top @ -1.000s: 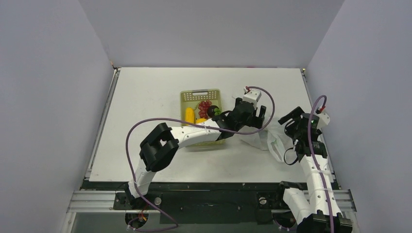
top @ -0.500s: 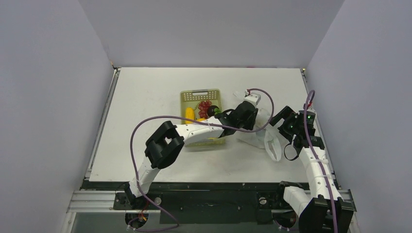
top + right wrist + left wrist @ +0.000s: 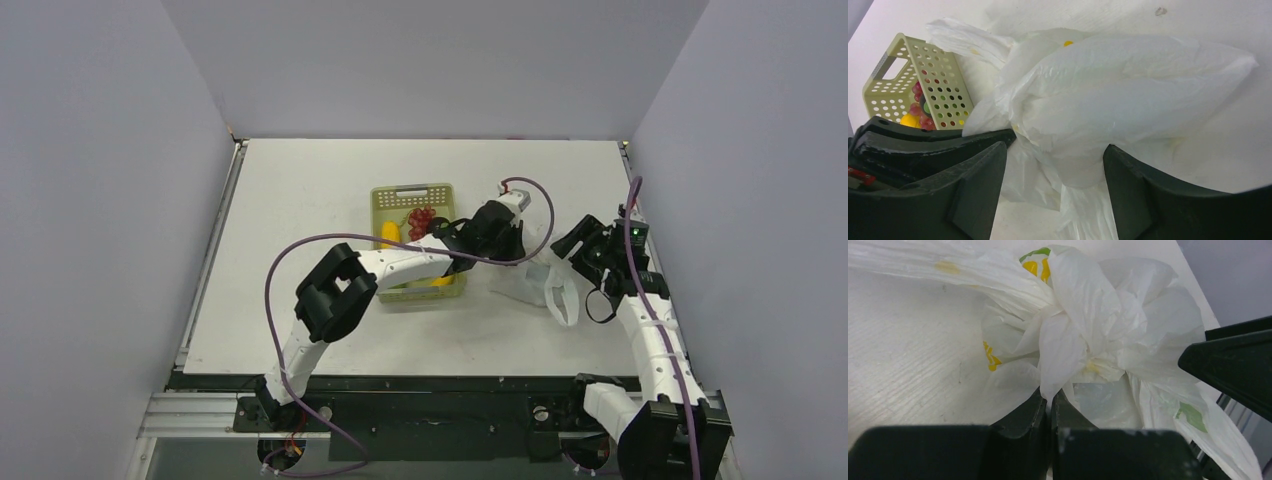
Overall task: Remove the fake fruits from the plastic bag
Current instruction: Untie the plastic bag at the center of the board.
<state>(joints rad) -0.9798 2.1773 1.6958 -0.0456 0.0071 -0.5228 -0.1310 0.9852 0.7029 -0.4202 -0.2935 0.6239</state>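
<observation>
Left gripper point(image 3: 1049, 401) tight on plastic bag point(image 3: 1098, 325), plain only in wrist view; right gripper point(image 3: 1053, 152) wide astride it.

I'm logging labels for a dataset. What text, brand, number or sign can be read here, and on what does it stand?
No text can be read.
The plastic bag carries yellow print and a green patch, both too crumpled to read.
The basket shows no lettering.

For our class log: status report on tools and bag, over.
Left tool shut on plastic bag. Right tool open, straddling it. Basket alongside, not blocking.
</observation>
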